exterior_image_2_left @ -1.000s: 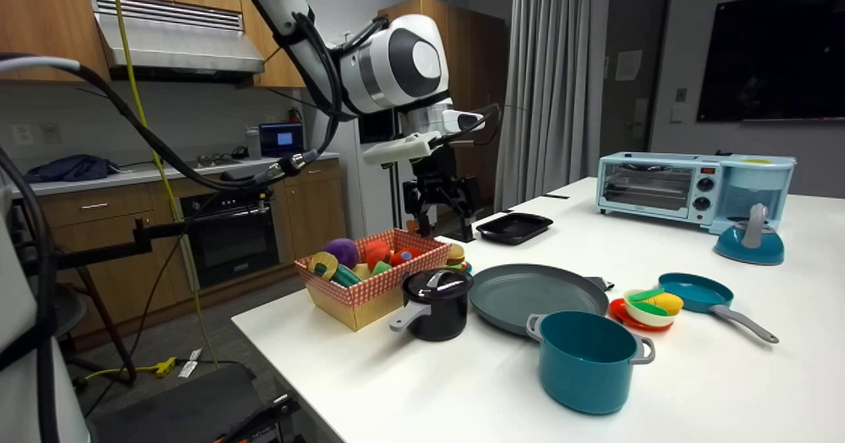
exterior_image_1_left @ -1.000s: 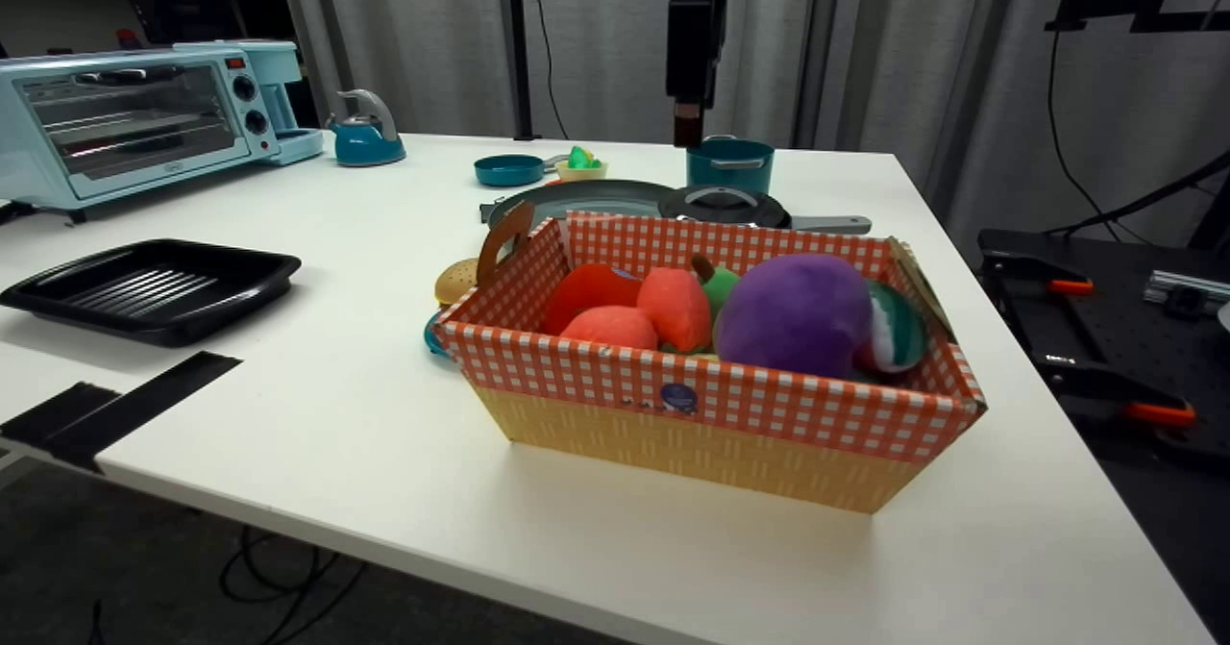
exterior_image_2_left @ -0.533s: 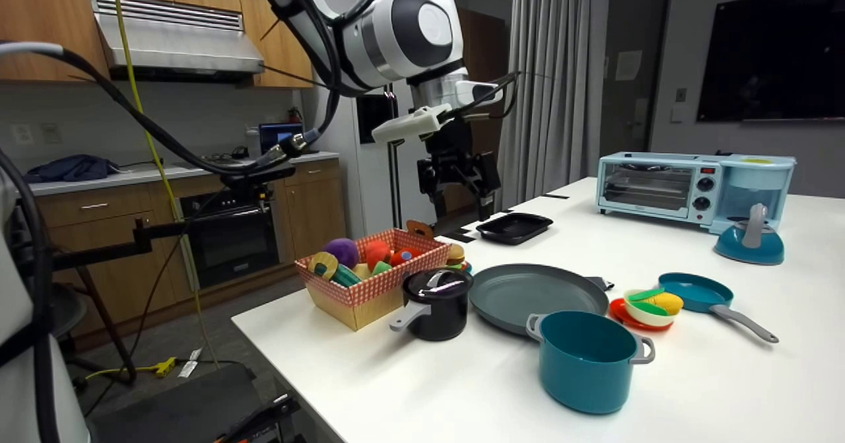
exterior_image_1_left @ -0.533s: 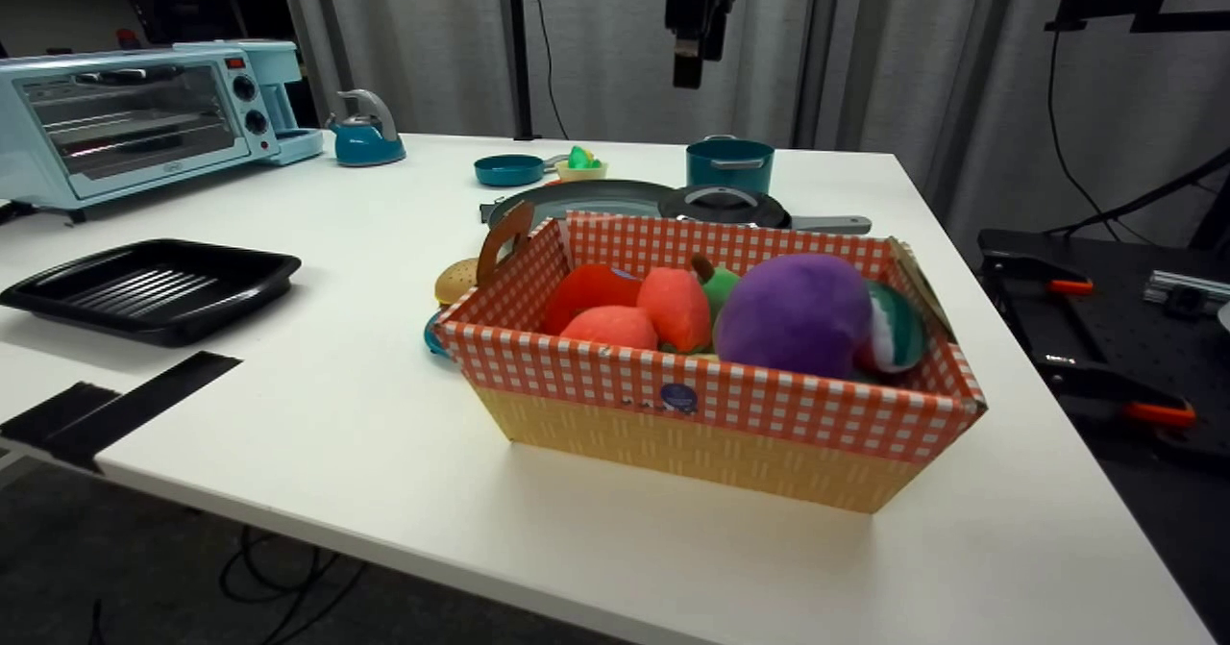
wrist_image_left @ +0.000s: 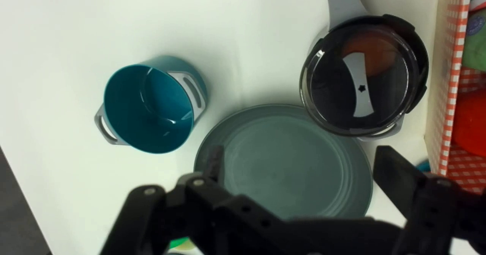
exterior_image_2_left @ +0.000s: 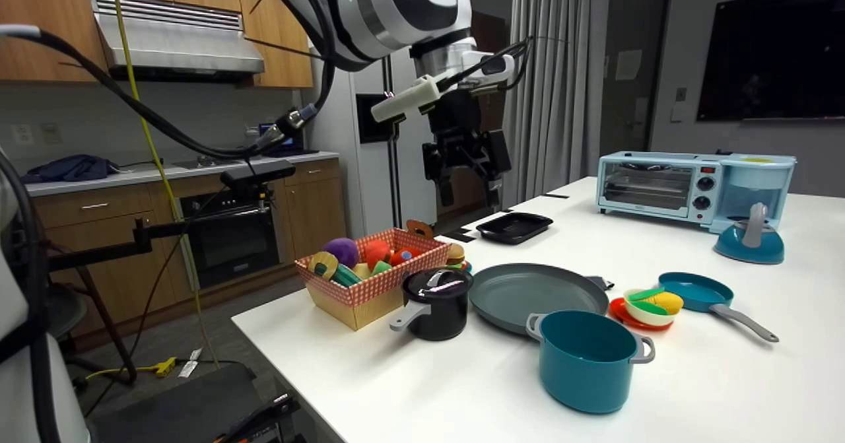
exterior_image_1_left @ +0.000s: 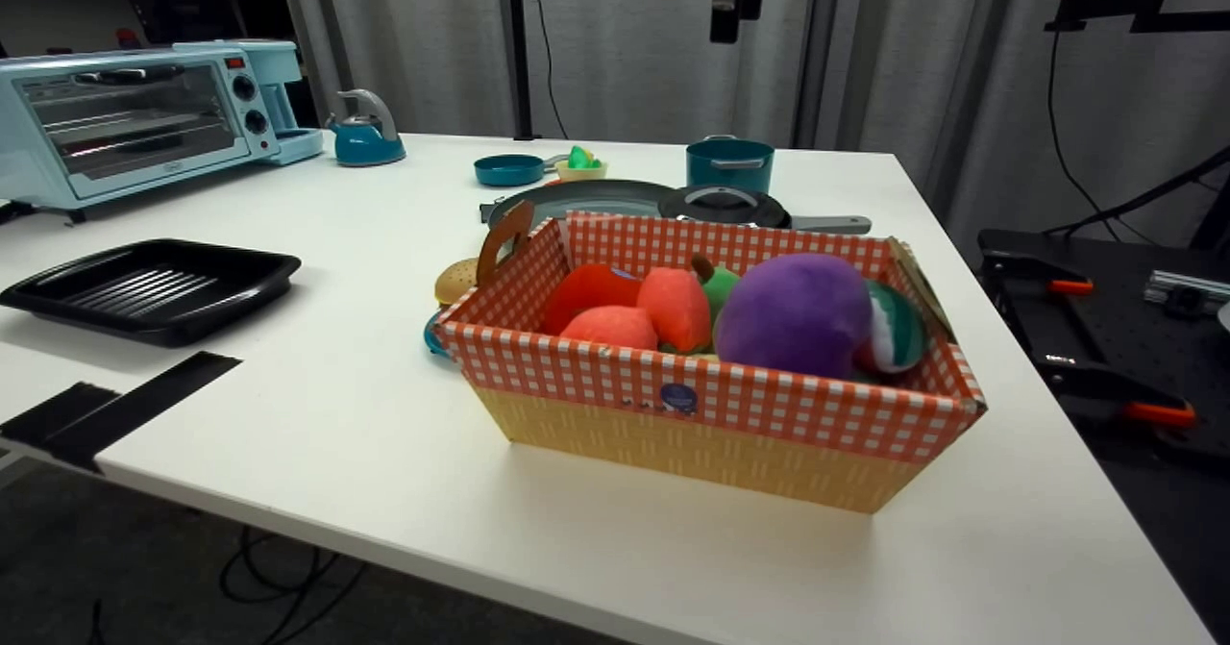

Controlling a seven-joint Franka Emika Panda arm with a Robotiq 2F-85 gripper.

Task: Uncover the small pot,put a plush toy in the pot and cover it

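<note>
Black pot (exterior_image_2_left: 436, 319), lidded; hand (exterior_image_2_left: 470, 193) lifting away

Hand, one: risen this past second, spread wide, nothing held. Covering looks finished, to my eye. Orange plush (wrist_image_left: 374, 53), one: apparently inside, dim through the single lid (wrist_image_left: 360, 82). Pots, two: black, plus an open teal pot (exterior_image_2_left: 584, 385). Kettle (exterior_image_2_left: 739, 249), one. Basket (exterior_image_1_left: 692, 443), one.

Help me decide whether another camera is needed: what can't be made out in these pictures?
Orange shape under the lid of the black pot: outline dimmed by that dark lid, wrist view.
Body of that pot: hidden behind the basket, in an exterior view.
Most of the basket: cut off by the right edge, wrist view.
Green object: mostly covered by the gripper, wrist view.
</note>
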